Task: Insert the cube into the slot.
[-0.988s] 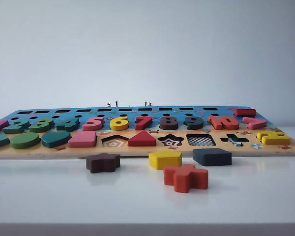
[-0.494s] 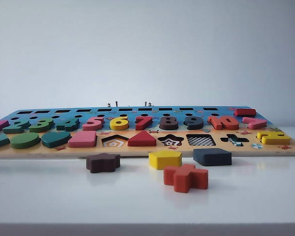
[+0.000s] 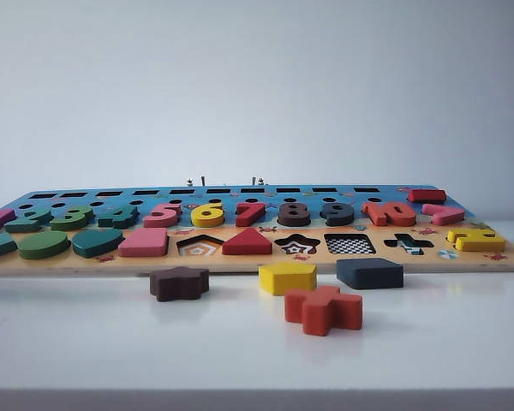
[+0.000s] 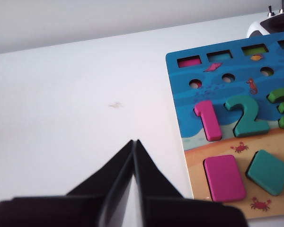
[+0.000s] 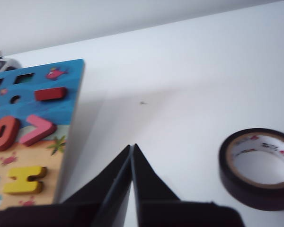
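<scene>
Although neither arm shows in the exterior view, the cube (image 3: 370, 273) is plain there: it lies flat on the white table (image 3: 111, 342) at centre right of the frame, just in front of the puzzle board (image 3: 257, 262) and almost straight below the checkered square slot (image 3: 349, 244), which stands empty. The cube is nearly square, so it has no real long axis; its broad side faces the camera. Just left of it sits a yellow block (image 3: 288, 277), with an orange cross piece (image 3: 324, 309) lower in the frame and a brown star piece (image 3: 179, 282) further left.

In the right wrist view the right gripper (image 5: 132, 147) has its jaws pressed together on nothing, hovering over bare table beside the board's edge near the yellow piece (image 5: 24, 179); a roll of dark tape (image 5: 259, 166) lies at the lower right of that frame. In the left wrist view the left gripper (image 4: 134, 143) is likewise closed and empty, beside the board's other end by the pink number one (image 4: 208, 120).

Since the cube lies toward the right half of the board, the right arm looks the nearer, though neither wrist view shows the cube. The jaws would need to part first, and the yellow block leaves little room on that side.
</scene>
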